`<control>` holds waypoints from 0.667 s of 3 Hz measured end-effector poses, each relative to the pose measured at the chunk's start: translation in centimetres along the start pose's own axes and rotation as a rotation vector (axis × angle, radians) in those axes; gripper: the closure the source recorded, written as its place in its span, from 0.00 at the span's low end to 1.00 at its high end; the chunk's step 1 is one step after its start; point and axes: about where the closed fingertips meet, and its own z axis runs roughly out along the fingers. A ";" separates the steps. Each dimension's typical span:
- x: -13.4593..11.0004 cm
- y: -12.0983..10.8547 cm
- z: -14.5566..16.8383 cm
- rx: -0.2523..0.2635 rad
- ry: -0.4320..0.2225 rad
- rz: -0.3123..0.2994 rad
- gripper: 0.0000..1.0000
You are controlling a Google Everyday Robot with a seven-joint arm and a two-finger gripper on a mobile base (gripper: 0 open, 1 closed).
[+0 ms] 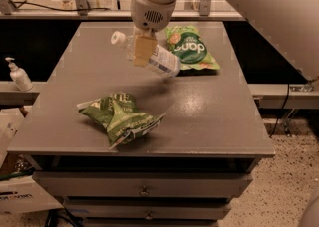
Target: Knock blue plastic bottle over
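The blue plastic bottle [160, 60] is a slim clear bottle with a white cap and a pale label. It is tilted almost flat, cap pointing left, and hangs above the grey table [214, 106], with its shadow on the top below it. My gripper [143, 50] comes down from above at the back middle of the table. It is opening around the bottle's upper body, and a tan finger [144, 52] crosses in front of the bottle.
A crumpled green chip bag [122, 117] lies at the front left of the table. A second green bag [191, 48] lies flat at the back right, just behind the bottle. A white pump dispenser [18, 74] stands on a ledge to the left.
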 end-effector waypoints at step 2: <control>-1.4 0.4 0.4 0.008 -0.016 -0.017 0.00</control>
